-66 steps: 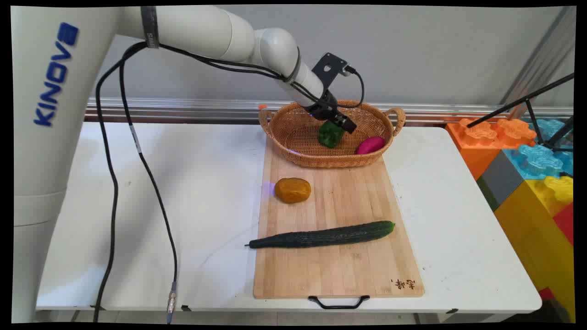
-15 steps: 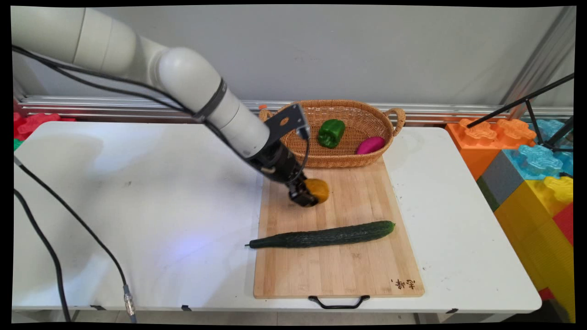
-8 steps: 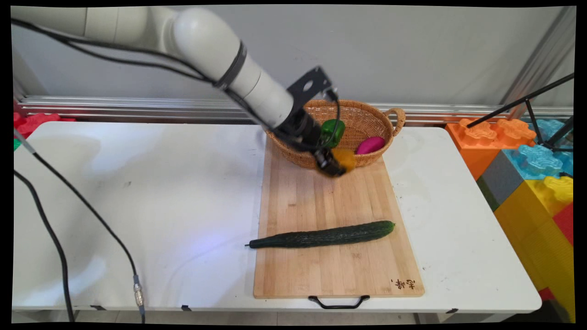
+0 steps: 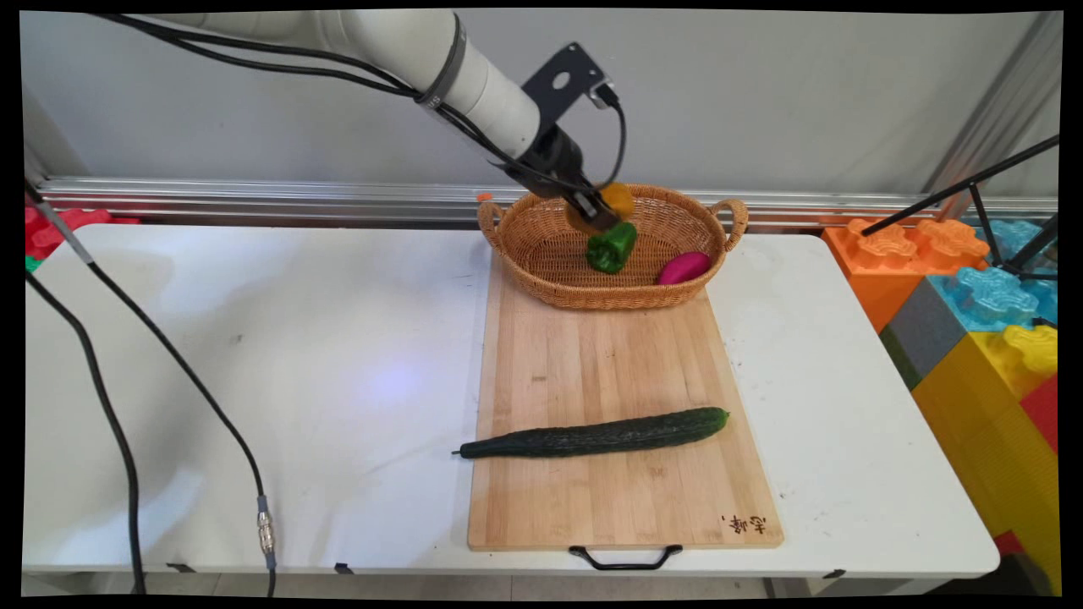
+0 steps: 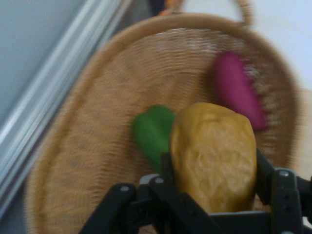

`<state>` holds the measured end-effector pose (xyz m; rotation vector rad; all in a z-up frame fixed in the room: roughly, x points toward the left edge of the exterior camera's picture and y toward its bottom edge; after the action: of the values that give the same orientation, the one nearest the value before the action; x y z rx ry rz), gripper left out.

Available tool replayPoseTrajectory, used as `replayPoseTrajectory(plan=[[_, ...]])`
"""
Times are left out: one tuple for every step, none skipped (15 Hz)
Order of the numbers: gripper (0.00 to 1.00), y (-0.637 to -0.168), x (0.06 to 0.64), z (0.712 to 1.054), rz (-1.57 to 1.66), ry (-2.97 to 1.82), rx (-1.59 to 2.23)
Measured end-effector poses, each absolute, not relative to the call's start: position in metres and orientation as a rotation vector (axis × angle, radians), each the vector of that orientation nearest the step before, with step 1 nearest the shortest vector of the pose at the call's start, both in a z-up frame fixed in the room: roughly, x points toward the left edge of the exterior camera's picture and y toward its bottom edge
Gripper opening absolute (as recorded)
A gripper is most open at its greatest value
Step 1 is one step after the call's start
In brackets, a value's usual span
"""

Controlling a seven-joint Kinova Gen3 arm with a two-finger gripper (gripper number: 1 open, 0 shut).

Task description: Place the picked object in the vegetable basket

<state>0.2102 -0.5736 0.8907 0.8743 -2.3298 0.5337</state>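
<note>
Above the wicker basket point(image 4: 541, 254), the end effector point(image 4: 602, 207) is clenched on a yellow-orange potato-like object point(image 4: 618, 196), held clear of the basket floor, over the basket's rear half. Hand view: end effector point(image 5: 214, 170) with black fingers point(image 5: 265, 173) pressed on either side of the lumpy yellow object point(image 5: 214, 156), which fills the gap between them. Below it in that view, the basket point(image 5: 87, 146) interior shows a green bell pepper point(image 5: 151, 129) and a magenta oval item point(image 5: 236, 90), both resting on the woven floor.

Main view: green pepper point(image 4: 611, 245) sits just under and slightly toward the camera from the held object, apart from it. Magenta item point(image 4: 684, 267) lies in the basket's right part, near the pepper, not touching it. Basket stands at the far end of a wooden cutting board point(image 4: 609, 364), its front edge overlapping the board. A long dark cucumber point(image 4: 592, 436) lies across the board's nearer half, stem end sticking out past the board's left edge onto the white tabletop point(image 4: 254, 355). Board has a black handle point(image 4: 624, 558) at the near edge. Black cables point(image 4: 127, 355) hang over the tabletop's left side. Big coloured toy blocks point(image 4: 981, 296) stand to the right of the tabletop.
</note>
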Motion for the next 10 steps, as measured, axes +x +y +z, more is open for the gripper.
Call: replayPoseTrajectory(plan=[[0.00,-0.578,0.214,0.888,0.548,-2.326,0.895],[0.00,-0.585,0.220,0.884,0.565,-2.321,0.925],[0.00,-0.590,0.223,0.880,0.573,-2.318,0.943],[0.00,-0.596,0.228,0.873,0.583,-2.315,0.971],[0.00,-0.602,0.233,0.864,0.591,-2.312,1.003],[0.00,-0.606,0.238,0.854,0.592,-2.311,1.034],[0.00,-0.610,0.242,0.843,0.589,-2.311,1.064],[0.00,-0.612,0.244,0.834,0.583,-2.311,1.085],[0.00,-0.615,0.246,0.824,0.576,-2.312,1.106],[0.00,-0.618,0.247,0.815,0.570,-2.312,1.123]])
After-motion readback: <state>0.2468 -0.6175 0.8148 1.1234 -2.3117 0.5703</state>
